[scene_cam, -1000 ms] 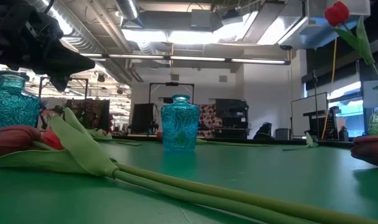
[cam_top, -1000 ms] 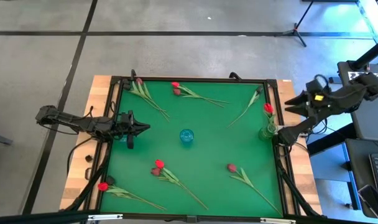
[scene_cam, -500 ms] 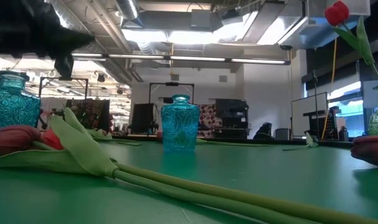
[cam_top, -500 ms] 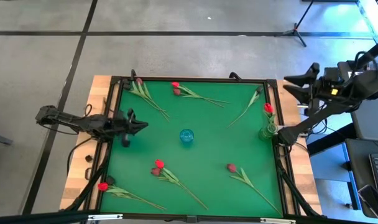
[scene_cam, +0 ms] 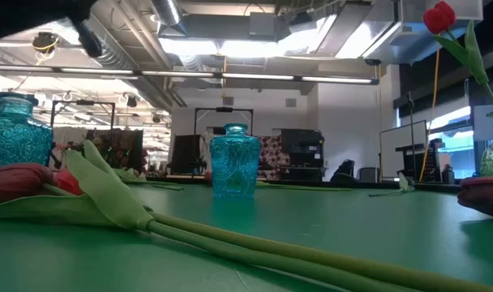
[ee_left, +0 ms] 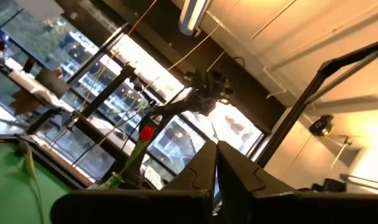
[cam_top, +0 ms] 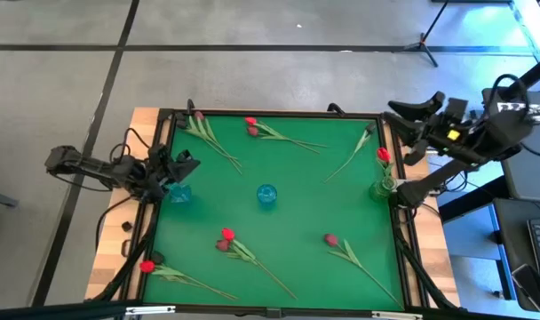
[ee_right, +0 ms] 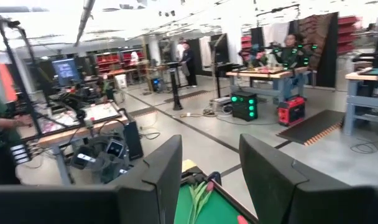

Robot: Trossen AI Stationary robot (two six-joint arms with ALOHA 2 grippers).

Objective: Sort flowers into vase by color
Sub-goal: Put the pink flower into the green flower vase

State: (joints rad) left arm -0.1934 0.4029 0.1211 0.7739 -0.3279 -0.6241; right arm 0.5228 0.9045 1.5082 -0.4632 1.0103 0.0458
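Several tulips lie flat on the green mat: pinkish-red (cam_top: 199, 116), red (cam_top: 250, 122) and black (cam_top: 369, 130) heads near the far edge, red (cam_top: 227, 235), pinkish-red (cam_top: 330, 239) and red (cam_top: 146, 265) heads near the near edge. One red tulip (cam_top: 383, 156) stands with its stem in the green vase (cam_top: 383, 188) at the right edge. A blue vase (cam_top: 266, 196) stands mid-table and another blue vase (cam_top: 179, 193) stands at the left. My left gripper (cam_top: 183, 162) is shut and hovers over the left edge, tipped upward. My right gripper (cam_top: 401, 108) is open, raised beyond the right edge.
The mat sits in a dark frame (cam_top: 279, 114) on a wooden table (cam_top: 106, 258). In the low view a tulip (scene_cam: 84, 191) lies right before the camera, its stems running across the foreground. Bare mat lies around the middle vase.
My left gripper has drawn back toward the table's left edge and tipped up, uncovering the left blue vase. My right gripper has risen from beside the green vase and swung toward the far edge. The flowers and vases have stayed put.
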